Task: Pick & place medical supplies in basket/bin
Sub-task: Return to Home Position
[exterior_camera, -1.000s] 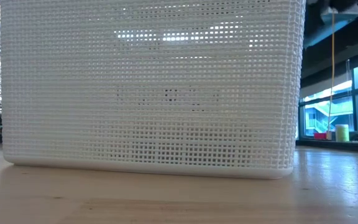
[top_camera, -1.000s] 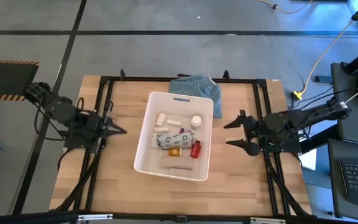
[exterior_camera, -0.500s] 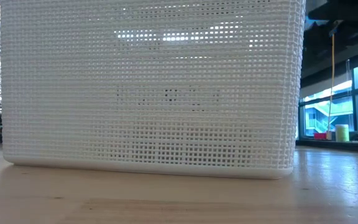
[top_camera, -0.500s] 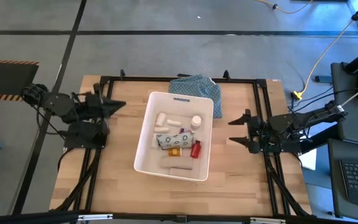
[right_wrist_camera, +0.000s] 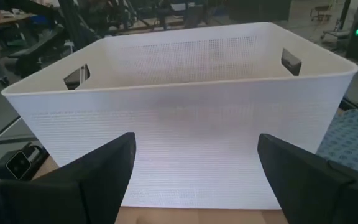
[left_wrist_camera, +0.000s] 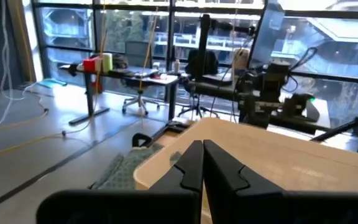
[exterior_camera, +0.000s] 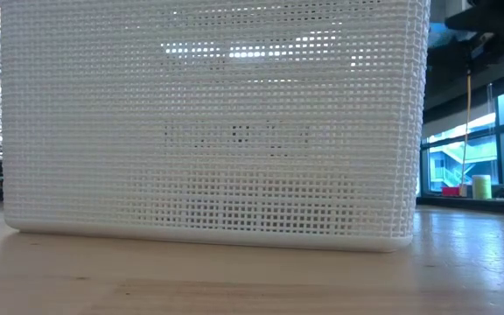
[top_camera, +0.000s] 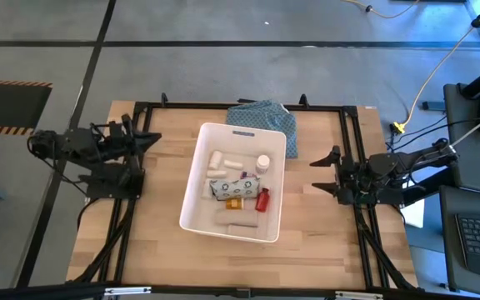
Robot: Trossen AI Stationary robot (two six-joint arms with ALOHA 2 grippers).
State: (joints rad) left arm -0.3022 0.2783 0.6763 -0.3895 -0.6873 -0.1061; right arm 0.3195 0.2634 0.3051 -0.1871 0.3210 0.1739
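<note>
Medical supplies (top_camera: pixel 238 188) lie in the white bin (top_camera: pixel 192 177) mid-worktop (top_camera: pixel 165 242), its long axis running far-to-near, slightly skewed. We see a patterned cloth (top_camera: pixel 265 117) touching its far end. Flanking it, the left tool (top_camera: pixel 155 138) is pinched together and the right tool (top_camera: pixel 315 175) is spread apart.

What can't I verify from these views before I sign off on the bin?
Low view: the bin fills the frame, hiding most of the supplies and arms.
Right wrist view: its wall hides the contents beyond the open right gripper.
High view: labels too small to read; lower layers covered by top items.
</note>
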